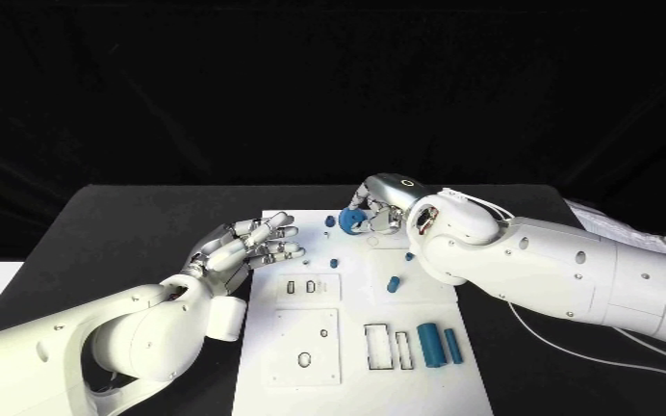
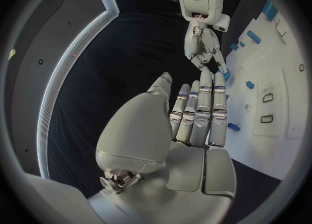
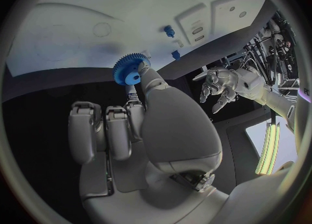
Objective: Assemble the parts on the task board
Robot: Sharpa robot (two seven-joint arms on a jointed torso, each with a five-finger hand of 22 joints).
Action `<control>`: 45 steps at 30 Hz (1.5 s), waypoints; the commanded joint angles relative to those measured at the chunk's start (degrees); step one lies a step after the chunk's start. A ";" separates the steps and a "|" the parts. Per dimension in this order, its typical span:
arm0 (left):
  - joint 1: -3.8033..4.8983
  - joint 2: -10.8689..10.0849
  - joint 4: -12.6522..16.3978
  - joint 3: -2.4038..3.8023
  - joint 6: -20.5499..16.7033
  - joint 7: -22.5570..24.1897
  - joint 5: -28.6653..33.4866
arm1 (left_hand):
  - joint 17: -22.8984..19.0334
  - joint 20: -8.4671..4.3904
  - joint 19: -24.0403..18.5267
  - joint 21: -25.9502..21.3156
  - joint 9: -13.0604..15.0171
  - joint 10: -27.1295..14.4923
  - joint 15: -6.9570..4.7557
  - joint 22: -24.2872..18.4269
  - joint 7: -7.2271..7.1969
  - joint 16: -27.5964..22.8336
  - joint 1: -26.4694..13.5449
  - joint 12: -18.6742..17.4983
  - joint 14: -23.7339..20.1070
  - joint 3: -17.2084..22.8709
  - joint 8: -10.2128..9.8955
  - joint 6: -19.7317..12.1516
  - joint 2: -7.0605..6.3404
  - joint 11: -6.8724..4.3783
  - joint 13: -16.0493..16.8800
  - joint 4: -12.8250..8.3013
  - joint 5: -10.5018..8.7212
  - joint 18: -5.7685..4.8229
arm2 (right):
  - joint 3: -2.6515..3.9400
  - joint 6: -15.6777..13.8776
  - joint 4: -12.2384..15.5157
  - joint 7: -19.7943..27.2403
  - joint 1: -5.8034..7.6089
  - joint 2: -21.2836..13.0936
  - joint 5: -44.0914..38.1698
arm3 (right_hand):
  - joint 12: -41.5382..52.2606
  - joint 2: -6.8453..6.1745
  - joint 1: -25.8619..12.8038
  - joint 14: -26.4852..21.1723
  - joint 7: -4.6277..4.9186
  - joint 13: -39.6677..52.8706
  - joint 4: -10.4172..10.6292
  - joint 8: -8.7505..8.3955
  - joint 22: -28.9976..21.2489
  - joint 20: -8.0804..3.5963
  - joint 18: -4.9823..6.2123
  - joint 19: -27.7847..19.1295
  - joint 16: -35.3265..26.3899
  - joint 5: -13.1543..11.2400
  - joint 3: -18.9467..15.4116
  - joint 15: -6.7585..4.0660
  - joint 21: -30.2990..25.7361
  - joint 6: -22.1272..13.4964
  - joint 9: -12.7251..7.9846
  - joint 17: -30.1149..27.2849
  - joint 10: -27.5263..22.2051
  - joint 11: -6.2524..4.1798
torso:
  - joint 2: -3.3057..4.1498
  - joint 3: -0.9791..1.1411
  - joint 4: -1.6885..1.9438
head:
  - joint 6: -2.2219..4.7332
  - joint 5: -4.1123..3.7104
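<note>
Beneath both hands lies the task board (image 1: pixel 364 353). Beside its edge the left hand (image 1: pixel 254 247) hovers with fingers spread, holding nothing. At the far end the right hand (image 1: pixel 377 212) pinches a blue gear (image 3: pixel 130 68) at its fingertips; it probably should be kept level and lowered squarely onto its seat.
</note>
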 commanded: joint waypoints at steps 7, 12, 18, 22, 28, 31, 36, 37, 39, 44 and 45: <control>0.05 0.32 0.02 0.04 1.44 0.12 -0.49 | 0.10 0.03 0.39 -0.17 -0.09 -0.15 0.11 -0.07 0.08 0.34 0.46 0.16 -0.08 0.02 -0.11 0.04 0.25 0.30 -0.08 -0.30 -0.36 0.61 | -0.50 2.14 -2.62 0.09 -0.58 4.67 -1.73 | -1.18 1.57 -0.20 4.54 -1.68 1.47 0.17 -0.71 3.54 0.09 -0.42 0.22 -0.09 0.01 0.86 -0.29 0.28 2.72 0.31 8.41 0.82 -1.40 | 0.04 0.02 0.00 | -0.22 0.39; 0.05 0.34 0.02 0.04 1.45 0.10 -0.50 | 0.10 0.03 0.39 -0.17 -0.09 -0.15 0.11 -0.07 0.08 0.34 0.46 0.16 -0.08 0.02 -0.11 0.04 0.25 0.30 -0.08 -0.30 -0.36 0.61 | -0.92 2.97 -3.83 0.02 -0.82 6.07 -1.93 | -1.64 1.35 -0.55 4.49 -1.61 1.14 0.18 -0.94 3.53 0.12 -0.41 0.19 -0.19 -0.14 1.02 -0.25 0.27 2.60 0.24 8.20 0.62 -1.35 | 0.05 0.03 -0.01 | -0.33 0.56; 0.05 0.35 -0.04 0.04 1.46 0.04 -0.50 | 0.10 0.03 0.39 -0.17 -0.09 -0.15 0.11 -0.07 0.08 0.34 0.46 0.16 -0.08 0.02 -0.11 0.04 0.25 0.30 -0.08 -0.30 -0.36 0.61 | -1.16 3.50 -5.13 0.26 -1.01 7.12 -2.03 | -2.09 1.01 -1.07 4.45 -1.44 0.85 0.18 -1.34 3.52 0.20 -0.41 0.17 -0.29 -0.26 1.26 -0.15 0.26 2.31 0.10 8.00 0.43 -1.22 | 0.05 0.08 -0.04 | -0.50 0.67; 0.06 0.37 -0.04 0.04 1.47 0.02 -0.50 | 0.10 0.03 0.39 -0.17 -0.09 -0.15 0.11 -0.07 0.08 0.34 0.46 0.16 -0.08 0.02 -0.11 0.04 0.25 0.30 -0.08 -0.30 -0.36 0.61 | -1.23 3.46 -5.82 0.30 -1.05 7.61 -2.14 | -2.55 0.66 -1.50 4.43 -1.24 0.55 0.17 -1.77 3.52 0.29 -0.41 0.15 -0.35 -0.25 1.46 -0.03 0.25 1.91 -0.06 7.90 0.21 -1.06 | 0.04 0.10 -0.12 | -0.48 0.76; 0.06 0.42 -0.02 0.05 1.53 -0.05 -0.50 | 0.10 0.03 0.39 -0.17 -0.09 -0.15 0.11 -0.07 0.08 0.34 0.46 0.16 -0.08 0.02 -0.11 0.04 0.25 0.30 -0.08 -0.30 -0.36 0.61 | -1.29 3.08 -6.88 0.32 -1.07 8.17 -2.39 | -4.47 -0.33 -2.57 4.39 -0.28 -0.88 0.28 -3.39 3.44 0.68 -0.40 0.05 -0.48 -0.45 1.71 0.54 0.20 -0.49 -0.61 7.67 -0.74 -0.30 | 0.04 0.12 -0.08 | -0.47 0.72; 0.06 0.43 -0.03 0.05 1.54 -0.09 -0.50 | 0.10 0.03 0.39 -0.17 -0.09 -0.15 0.11 -0.07 0.08 0.34 0.46 0.16 -0.08 0.02 -0.11 0.04 0.25 0.30 -0.08 -0.30 -0.36 0.61 | -1.33 3.25 -7.24 0.39 -1.07 8.40 -2.42 | -6.70 -1.54 -3.66 4.34 0.54 -2.56 0.44 -3.59 3.32 1.30 -0.38 -0.08 -0.59 -0.40 1.31 1.21 0.13 -3.56 -0.71 7.48 -1.87 0.45 | 0.02 0.12 -0.08 | -0.47 0.72; 0.06 0.44 -0.06 0.05 1.60 -0.21 -0.50 | 0.10 0.03 0.39 -0.17 -0.09 -0.15 0.11 -0.07 0.08 0.34 0.46 0.16 -0.08 0.02 -0.11 0.04 0.25 0.30 -0.08 -0.30 -0.36 0.61 | -1.44 3.59 -7.49 0.40 -1.09 8.64 -2.45 | -10.16 -3.09 -5.38 4.32 1.38 -5.24 1.07 -3.63 3.02 2.10 -0.29 -0.36 -0.63 -0.67 -0.31 1.97 -0.03 -8.24 -0.70 7.46 -3.66 1.25 | 0.03 0.11 -0.08 | -0.49 0.69; 0.06 0.44 -0.06 0.05 1.62 -0.23 -0.50 | 0.10 0.03 0.39 -0.17 -0.09 -0.15 0.11 -0.07 0.08 0.34 0.46 0.16 -0.08 0.02 -0.11 0.04 0.25 0.30 -0.08 -0.30 -0.36 0.61 | -1.45 3.49 -7.48 0.42 -1.09 8.65 -2.45 | -10.50 -3.30 -5.63 4.31 1.49 -5.50 1.22 -3.63 3.02 2.18 -0.28 -0.36 -0.63 -0.67 -0.61 2.06 -0.04 -8.81 -0.71 7.47 -3.83 1.37 | 0.03 0.11 -0.09 | -0.49 0.70; 0.06 0.44 -0.06 0.05 1.63 -0.27 -0.50 | 0.15 0.03 0.37 -0.23 -0.09 -0.17 0.13 -0.10 0.08 0.33 0.45 0.17 -0.19 0.02 -0.11 0.02 0.23 0.31 -0.08 -0.37 -0.37 0.60 | -1.47 3.24 -7.42 0.47 -1.10 8.61 -2.45 | -10.99 -3.53 -5.91 4.30 1.65 -5.89 1.50 -3.59 2.99 2.36 -0.27 -0.40 -0.65 -0.64 -1.15 2.22 -0.06 -9.62 -0.66 7.45 -4.09 1.55 | 0.04 0.11 -0.10 | -0.48 0.71; 0.06 0.41 -0.09 0.05 1.62 -0.33 -0.50 | 0.15 0.03 0.37 -0.23 -0.09 -0.17 0.13 -0.10 0.08 0.33 0.45 0.17 -0.19 0.02 -0.11 0.02 0.23 0.31 -0.08 -0.37 -0.37 0.60 | -1.49 2.92 -7.07 0.64 -1.13 8.21 -2.19 | -10.68 -3.46 -6.17 4.30 1.61 -5.62 1.82 -3.34 3.03 2.47 -0.27 -0.37 -0.66 -0.54 -1.54 2.27 -0.04 -9.39 -0.50 7.44 -3.90 1.55 | 0.03 0.10 -0.07 | -0.45 0.71; 0.06 0.39 -0.09 0.05 1.62 -0.34 -0.50 | 0.15 0.03 0.37 -0.23 -0.09 -0.17 0.13 -0.10 0.08 0.33 0.45 0.17 -0.19 0.02 -0.11 0.02 0.23 0.31 -0.08 -0.37 -0.37 0.60 | -1.49 2.99 -7.01 0.69 -1.13 8.11 -1.97 | -10.43 -3.33 -6.23 4.30 1.54 -5.41 1.97 -3.18 3.08 2.50 -0.28 -0.33 -0.66 -0.41 -1.67 2.25 -0.02 -9.02 -0.41 7.45 -3.74 1.50 | 0.03 0.12 -0.08 | -0.45 0.73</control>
